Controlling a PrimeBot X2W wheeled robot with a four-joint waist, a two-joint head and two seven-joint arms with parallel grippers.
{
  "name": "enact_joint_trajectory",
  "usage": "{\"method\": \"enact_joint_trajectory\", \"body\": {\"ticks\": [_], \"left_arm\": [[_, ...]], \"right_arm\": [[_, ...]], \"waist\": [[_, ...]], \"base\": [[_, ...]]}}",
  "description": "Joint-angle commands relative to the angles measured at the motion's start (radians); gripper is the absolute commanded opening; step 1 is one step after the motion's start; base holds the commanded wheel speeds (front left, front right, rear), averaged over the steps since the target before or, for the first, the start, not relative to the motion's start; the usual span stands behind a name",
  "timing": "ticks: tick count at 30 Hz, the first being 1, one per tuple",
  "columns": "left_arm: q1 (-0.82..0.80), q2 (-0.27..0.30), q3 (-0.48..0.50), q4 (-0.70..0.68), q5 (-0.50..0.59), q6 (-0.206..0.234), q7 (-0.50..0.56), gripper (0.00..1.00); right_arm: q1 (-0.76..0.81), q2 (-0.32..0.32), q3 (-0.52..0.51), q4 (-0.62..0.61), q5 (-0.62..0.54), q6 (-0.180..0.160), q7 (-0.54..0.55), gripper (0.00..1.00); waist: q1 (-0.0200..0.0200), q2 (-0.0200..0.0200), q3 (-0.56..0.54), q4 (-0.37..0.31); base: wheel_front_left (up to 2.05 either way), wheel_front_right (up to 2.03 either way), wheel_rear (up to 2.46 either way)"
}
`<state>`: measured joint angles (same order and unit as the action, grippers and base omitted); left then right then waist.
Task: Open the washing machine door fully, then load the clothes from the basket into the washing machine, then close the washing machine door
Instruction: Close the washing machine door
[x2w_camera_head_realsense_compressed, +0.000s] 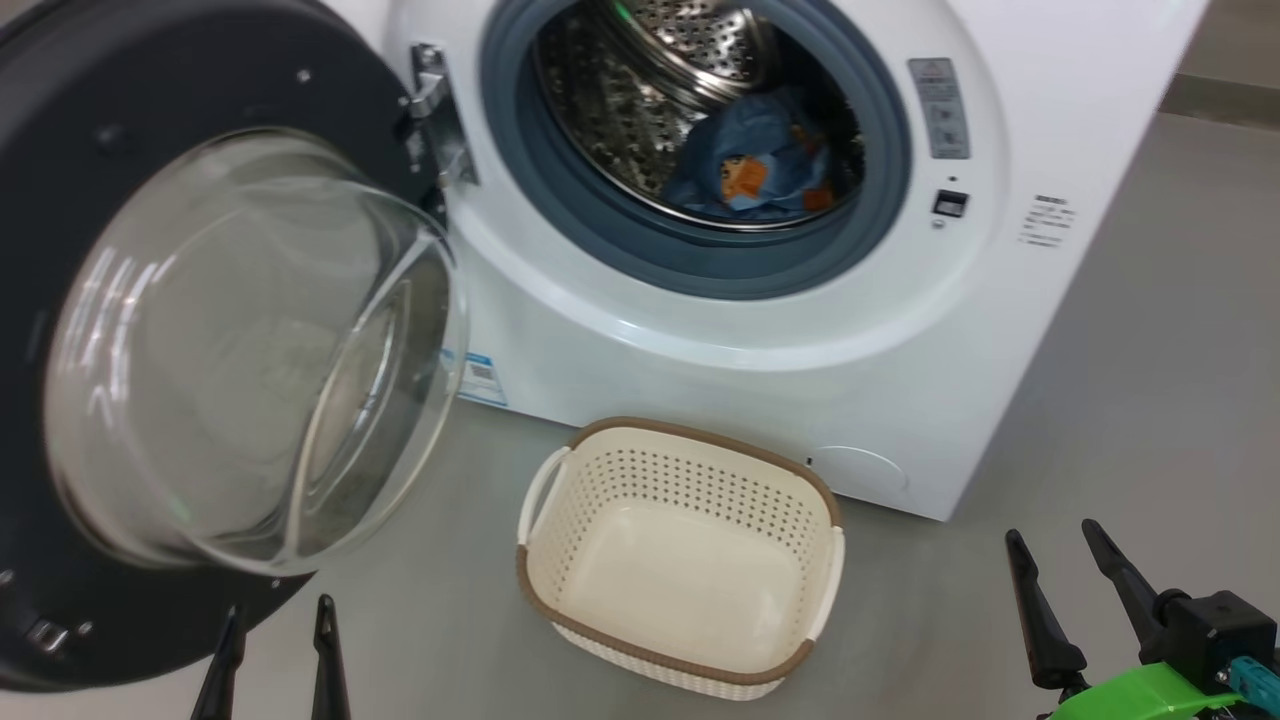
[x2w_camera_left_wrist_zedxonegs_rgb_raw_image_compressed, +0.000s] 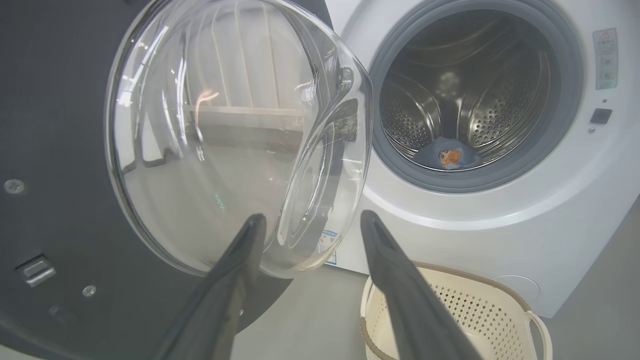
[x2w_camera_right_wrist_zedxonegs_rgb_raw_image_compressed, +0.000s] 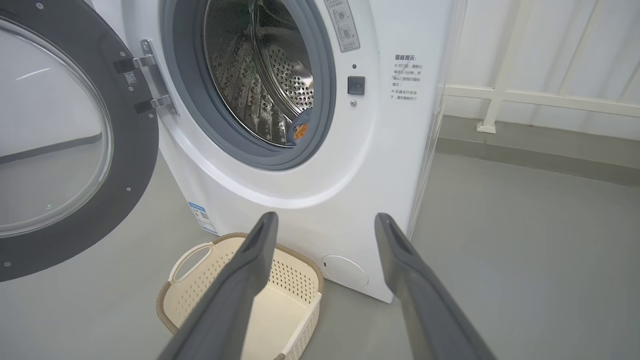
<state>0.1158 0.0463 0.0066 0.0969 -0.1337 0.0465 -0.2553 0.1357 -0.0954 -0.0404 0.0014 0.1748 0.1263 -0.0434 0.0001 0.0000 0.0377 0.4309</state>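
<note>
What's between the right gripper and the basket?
Nothing: bare grey floor separates the right gripper from the basket, seen in the head view.

The head view looks steeply down at the washing machine (x2w_camera_head_realsense_compressed: 700, 350), with the basket (x2w_camera_head_realsense_compressed: 700, 480) at lower centre. The left wrist view sits close to the washing machine door (x2w_camera_left_wrist_zedxonegs_rgb_raw_image_compressed: 50, 150), facing past it into the drum (x2w_camera_left_wrist_zedxonegs_rgb_raw_image_compressed: 465, 100). The right wrist view looks from seemingly farther back, toward the front's right corner. All three share drum and basket.
</note>
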Motion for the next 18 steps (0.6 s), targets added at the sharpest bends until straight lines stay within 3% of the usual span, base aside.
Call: {"method": "enact_joint_trajectory", "body": {"ticks": [1, 7, 18], "left_arm": [[-0.035, 0.004, 0.032, -0.033, -0.005, 0.009, -0.006, 1.00], [-0.032, 0.004, 0.033, -0.039, -0.009, 0.015, -0.006, 1.00], [-0.014, 0.004, 0.043, -0.069, -0.032, 0.043, -0.006, 1.00]], "right_arm": [[-0.023, -0.013, 0.016, -0.034, -0.011, 0.004, 0.003, 1.00], [-0.022, -0.010, 0.016, -0.042, -0.014, 0.004, 0.009, 1.00], [-0.065, -0.032, 0.055, -0.027, -0.005, 0.004, 0.019, 1.00]], "waist": [[-0.0001, 0.0000, 0.004, 0.053], [-0.0001, 0.0000, 0.011, 0.101], [-0.0001, 0.0000, 0.026, 0.111]], "base": [[0.00, 0.00, 0.00], [0.00, 0.00, 0.00], [0.00, 0.00, 0.00]]}}
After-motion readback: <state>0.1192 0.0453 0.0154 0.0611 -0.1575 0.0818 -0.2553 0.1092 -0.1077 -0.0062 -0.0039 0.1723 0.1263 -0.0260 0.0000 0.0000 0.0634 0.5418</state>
